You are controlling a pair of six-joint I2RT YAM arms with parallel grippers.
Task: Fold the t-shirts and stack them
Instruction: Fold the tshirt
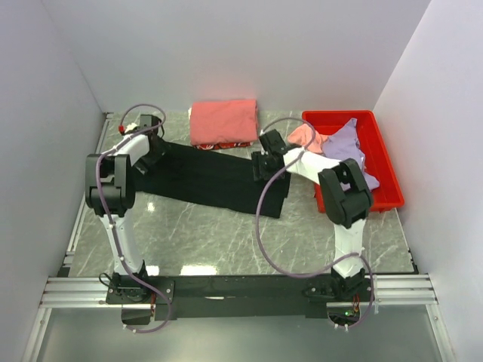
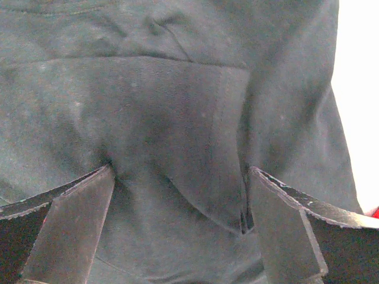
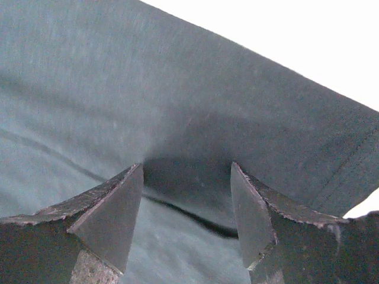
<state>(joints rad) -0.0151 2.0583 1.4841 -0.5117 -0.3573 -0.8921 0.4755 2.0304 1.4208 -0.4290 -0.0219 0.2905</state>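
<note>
A large black t-shirt [image 1: 211,177] lies spread across the middle of the table. My left gripper [image 1: 155,151] is down on its left end and my right gripper [image 1: 264,164] on its right end. In the left wrist view the gripper [image 2: 180,171] is open, with wrinkled black cloth [image 2: 177,89] between its jaws. In the right wrist view the gripper [image 3: 186,168] is open over black cloth [image 3: 148,89] near a hemmed edge. A folded coral-red t-shirt [image 1: 223,121] lies behind the black one. A pink t-shirt [image 1: 306,136] and a lavender t-shirt [image 1: 347,143] lie crumpled in the bin.
A red plastic bin [image 1: 389,170] stands at the back right, beside the right arm. White walls close the table at the back and on both sides. The arm bases and a metal rail run along the near edge.
</note>
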